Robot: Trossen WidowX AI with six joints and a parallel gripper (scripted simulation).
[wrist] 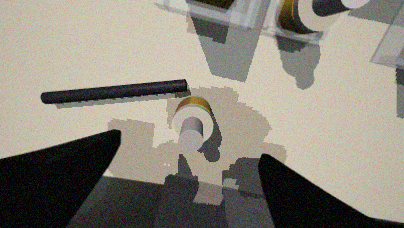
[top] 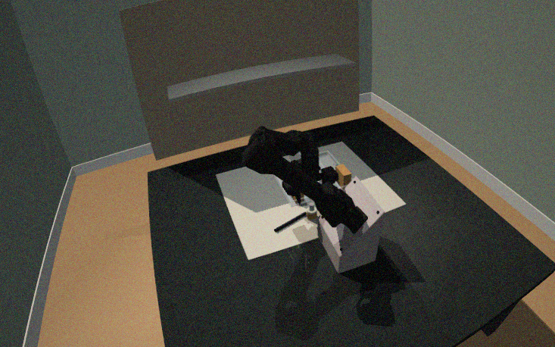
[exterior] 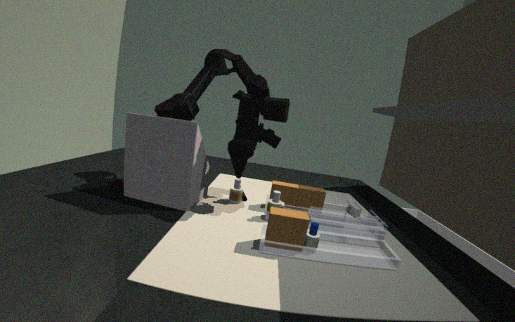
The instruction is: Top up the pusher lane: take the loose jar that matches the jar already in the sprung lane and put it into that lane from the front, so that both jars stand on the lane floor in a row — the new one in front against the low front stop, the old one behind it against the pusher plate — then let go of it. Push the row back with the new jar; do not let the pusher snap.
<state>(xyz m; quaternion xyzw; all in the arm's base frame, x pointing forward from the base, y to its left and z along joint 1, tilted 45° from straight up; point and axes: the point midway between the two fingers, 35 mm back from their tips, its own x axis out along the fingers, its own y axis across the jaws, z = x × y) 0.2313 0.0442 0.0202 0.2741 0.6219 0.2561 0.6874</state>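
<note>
We judge the task barely begun: nothing has been picked up and nothing has gone into the lane. Our gripper hangs nose-down directly over the loose jar, which stands upright on the pale mat on the tabletop, close to the grey block that carries the arm. The fingers are spread wide and released, holding nothing; in the wrist view the jar, gold-banded with a grey cap, sits between and ahead of the two fingertips, not yet touched. A dark rod lies on the mat just beside the jar, its near end very close to the gold band, so we think the descent needs care not to catch it. The lane rack stands well apart from the jar toward the other side of the mat, with orange boxes at its front. A jar with a similar gold band and grey cap shows at the top edge of the wrist view, by the rack; we cannot tell from here whether it is the one in the sprung lane. Still to do: lower, close on the jar, carry it to the lane front, push the row back gently, set it behind the stop, and release.
</note>
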